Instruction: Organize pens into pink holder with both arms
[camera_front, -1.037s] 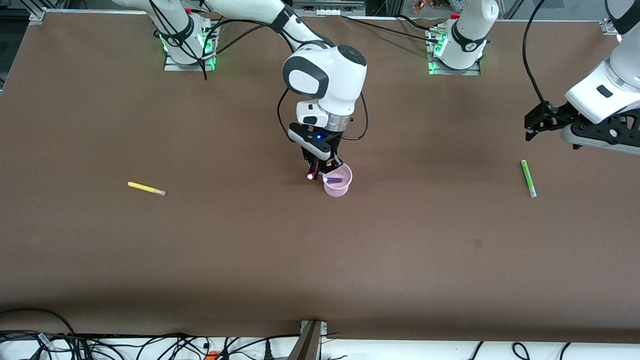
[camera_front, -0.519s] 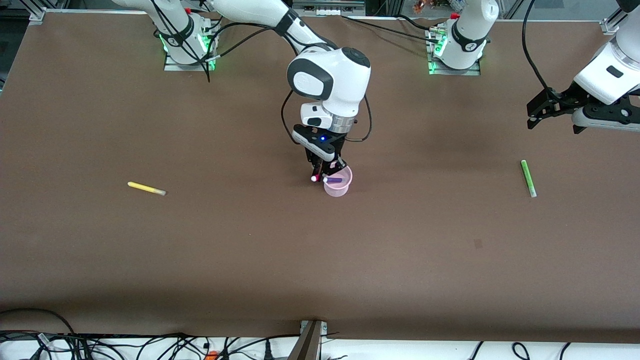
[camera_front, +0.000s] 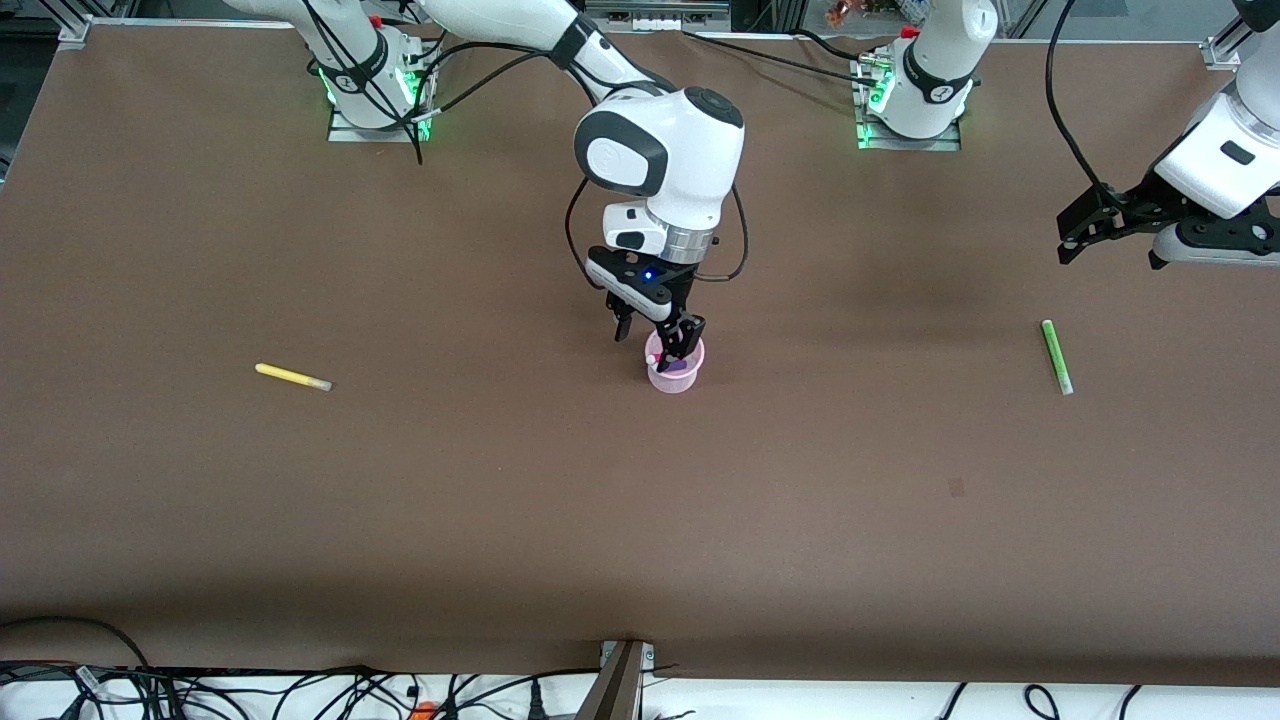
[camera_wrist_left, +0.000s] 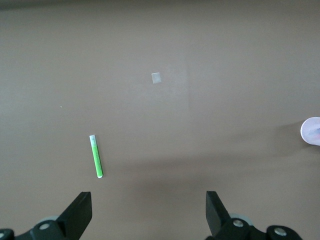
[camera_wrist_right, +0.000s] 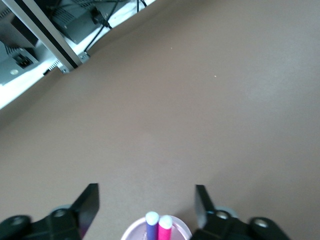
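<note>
The pink holder (camera_front: 673, 379) stands mid-table; its rim also shows in the right wrist view (camera_wrist_right: 131, 234) and at the edge of the left wrist view (camera_wrist_left: 311, 131). The purple pen (camera_wrist_right: 151, 228) and the magenta pen (camera_wrist_right: 164, 229) stand in it side by side, caps up. My right gripper (camera_front: 655, 345) is open and empty just above the holder (camera_wrist_right: 146, 195). The green pen (camera_front: 1055, 356) lies toward the left arm's end (camera_wrist_left: 95, 156). My left gripper (camera_front: 1068, 238) hovers open and empty above the table beside it (camera_wrist_left: 147, 197). The yellow pen (camera_front: 292, 377) lies toward the right arm's end.
A small pale square mark (camera_wrist_left: 156, 77) is on the brown table, nearer the front camera (camera_front: 956, 487). Cables (camera_front: 300, 690) and a metal post run along the table's front edge. A metal frame (camera_wrist_right: 45, 35) shows past the table edge.
My right gripper has opened and let go of the magenta pen, which now stands in the holder beside the purple one. My left gripper has shifted slightly toward the bases.
</note>
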